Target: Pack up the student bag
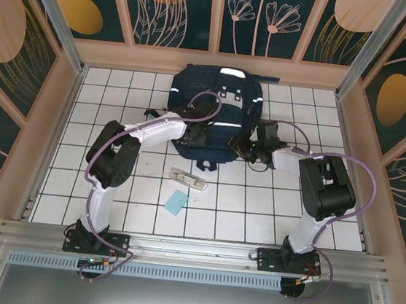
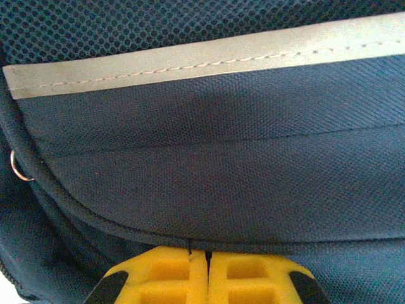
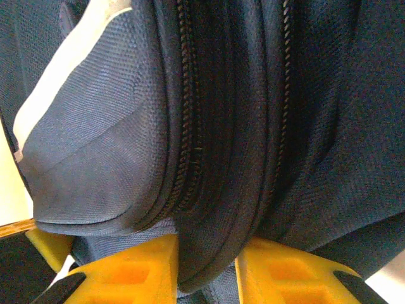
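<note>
The student bag [image 1: 213, 98], navy with white reflective stripes, lies flat at the back middle of the tiled table. My left gripper [image 1: 196, 131] rests on its near front pocket. In the left wrist view its yellow fingers [image 2: 171, 272] are pressed together at the pocket's seam, below a reflective stripe [image 2: 202, 60]. A thin dark sliver shows between the tips of the left gripper [image 2: 207, 256]; I cannot tell what it is. My right gripper [image 1: 250, 146] is at the bag's near right corner. The right gripper [image 3: 205, 266] is shut on a thick fold of the student bag [image 3: 215, 190] next to a zipper [image 3: 190, 126].
A clear pencil case [image 1: 189, 179] lies on the tiles in front of the bag, and a small light-blue square [image 1: 177, 202] lies just nearer. Wooden walls [image 1: 54, 106] close the table on the left, back and right. A small metal ring [image 2: 18, 168] hangs at the bag's side.
</note>
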`<state>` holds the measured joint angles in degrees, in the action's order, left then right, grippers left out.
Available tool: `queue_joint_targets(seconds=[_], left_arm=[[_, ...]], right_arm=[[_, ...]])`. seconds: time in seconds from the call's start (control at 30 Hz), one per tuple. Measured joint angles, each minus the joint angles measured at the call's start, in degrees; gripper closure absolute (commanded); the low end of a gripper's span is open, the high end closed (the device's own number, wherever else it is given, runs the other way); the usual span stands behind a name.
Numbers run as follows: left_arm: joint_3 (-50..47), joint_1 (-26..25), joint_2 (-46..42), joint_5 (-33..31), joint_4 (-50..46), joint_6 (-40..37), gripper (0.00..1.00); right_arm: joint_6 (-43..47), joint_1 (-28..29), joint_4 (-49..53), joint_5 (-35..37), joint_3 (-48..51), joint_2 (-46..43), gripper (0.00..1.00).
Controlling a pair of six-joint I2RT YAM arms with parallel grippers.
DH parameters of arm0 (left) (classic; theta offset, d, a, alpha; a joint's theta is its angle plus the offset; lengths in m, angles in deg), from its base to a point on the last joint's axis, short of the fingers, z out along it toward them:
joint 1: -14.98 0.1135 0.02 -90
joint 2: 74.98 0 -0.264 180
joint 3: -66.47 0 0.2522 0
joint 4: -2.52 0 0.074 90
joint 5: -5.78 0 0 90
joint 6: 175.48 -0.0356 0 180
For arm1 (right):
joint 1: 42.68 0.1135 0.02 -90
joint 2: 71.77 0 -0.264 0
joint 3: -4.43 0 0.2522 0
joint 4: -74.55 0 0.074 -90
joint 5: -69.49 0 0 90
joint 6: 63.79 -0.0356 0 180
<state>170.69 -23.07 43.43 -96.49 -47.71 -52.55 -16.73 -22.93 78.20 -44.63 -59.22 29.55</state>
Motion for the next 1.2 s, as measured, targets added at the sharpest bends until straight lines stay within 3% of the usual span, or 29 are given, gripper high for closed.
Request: queue_joint_targets(seconds=[0.1, 0.2, 0.37, 0.43, 0.53, 0.73, 0.97, 1.07, 1.13, 1.2], left_arm=[[-0.3, 0.3, -1.2, 2.3, 0.2, -1.8, 1.00], [-1.2, 0.8, -3.7, 8.6, 1.2, -3.4, 1.00], [-1.9, 1.3, -7.1, 21.5, 5.5, -3.7, 1.00], [-2.5, 1.5, -7.7, 27.2, 8.2, -2.4, 1.00], [-3.2, 1.5, -7.7, 34.3, 12.5, 0.3, 1.00], [-3.3, 1.4, -7.7, 41.3, 20.0, 6.0, 1.00], [-3.3, 1.5, -7.7, 43.0, 24.3, 9.7, 1.00], [-3.8, 1.5, -7.8, 43.4, 25.7, 10.8, 1.00], [-5.2, 1.5, -8.2, 43.6, 26.9, 11.4, 1.00], [-7.3, 1.4, -9.0, 43.6, 27.4, 11.6, 1.00]], right_arm=[[0.7, -1.2, 0.4, -0.4, -0.1, 0.0, 0.71], [1.2, -4.0, 1.7, -0.4, -0.6, 0.0, 0.68], [2.5, -7.9, 6.2, 0.0, -0.9, -3.8, 0.47], [2.3, -8.3, 9.0, -0.2, -0.9, -8.1, 0.33], [1.4, -8.1, 11.4, -1.5, -0.8, -15.8, 0.21], [-6.6, -5.4, 8.2, -4.4, 3.9, -29.3, 0.19], [-14.7, -1.5, 2.6, -4.5, 9.7, -25.6, 0.21], [-17.2, -1.5, -2.2, -4.1, 10.6, -21.5, 0.31], [-18.8, -1.5, -6.2, -3.8, 10.6, -18.4, 0.59], [-20.3, -1.5, -10.3, -4.0, 10.6, -15.4, 1.00]])
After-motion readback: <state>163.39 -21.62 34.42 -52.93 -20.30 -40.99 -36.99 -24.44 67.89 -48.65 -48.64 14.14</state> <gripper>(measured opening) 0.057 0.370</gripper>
